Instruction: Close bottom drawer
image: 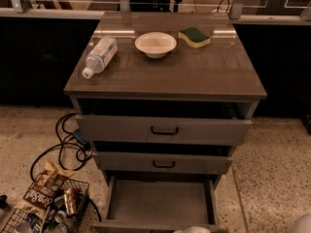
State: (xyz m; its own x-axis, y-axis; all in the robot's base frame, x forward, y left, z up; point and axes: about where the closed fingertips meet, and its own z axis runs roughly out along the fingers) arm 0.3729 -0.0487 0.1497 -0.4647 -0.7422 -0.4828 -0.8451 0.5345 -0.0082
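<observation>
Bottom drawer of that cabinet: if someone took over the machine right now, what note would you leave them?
Pincer: just a pale tip at the picture's lower edge, by the bottom drawer front.
Bottom drawer: pulled far out, grey tray showing.
Done: drawer pushed in a little.
Left: push its front in, back under the middle drawer.

Your one camera looks steeply down from close in front of the grey metal three-drawer cabinet [121, 129], with the gripper [192, 230] at the bottom edge.
</observation>
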